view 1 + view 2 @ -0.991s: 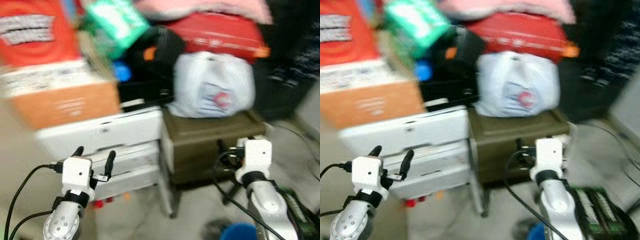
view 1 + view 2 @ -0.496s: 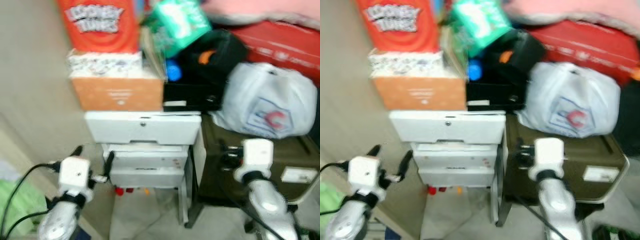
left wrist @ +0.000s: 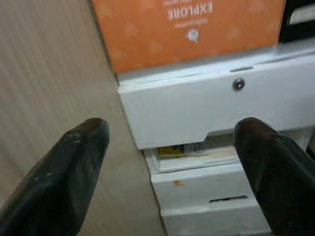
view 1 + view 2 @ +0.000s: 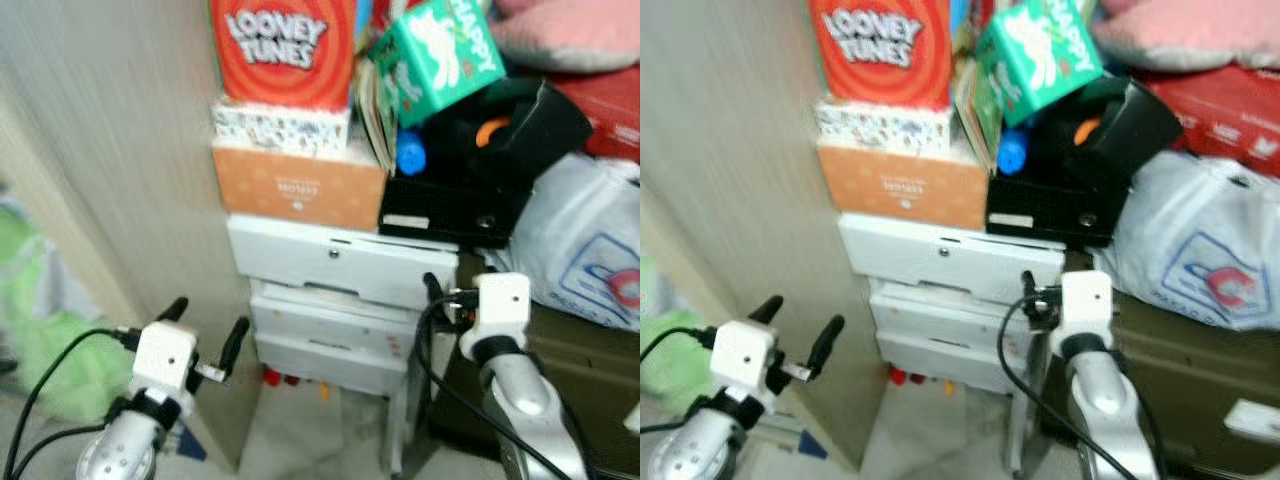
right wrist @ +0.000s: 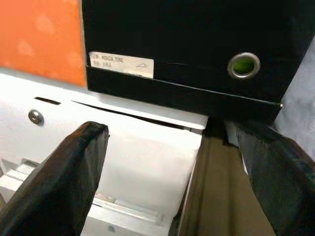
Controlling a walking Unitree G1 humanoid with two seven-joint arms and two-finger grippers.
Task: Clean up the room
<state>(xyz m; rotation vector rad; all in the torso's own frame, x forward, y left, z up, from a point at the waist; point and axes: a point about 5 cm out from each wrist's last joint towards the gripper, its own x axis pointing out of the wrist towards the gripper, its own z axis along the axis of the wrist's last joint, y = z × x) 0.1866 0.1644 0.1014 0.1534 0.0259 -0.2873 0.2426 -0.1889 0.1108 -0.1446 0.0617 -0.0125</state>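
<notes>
A cluttered stack stands before me. A white drawer unit carries an orange box, a patterned box and a red Looney Tunes box. Beside these lie a green box and a black box. My left gripper hovers open and empty, low in front of the unit's left edge; in its wrist view the top drawer sits between its fingers. My right gripper is open and empty, held close to the unit's right corner under the black box.
A beige wood-grain panel rises at the left, with something green on the floor beyond it. A white plastic bag rests on an olive case at the right. Small red and orange bits lie under the unit.
The whole picture has swung, so the stack now sits further right and the panel and green thing have come into view. Both grippers keep the same open pose.
</notes>
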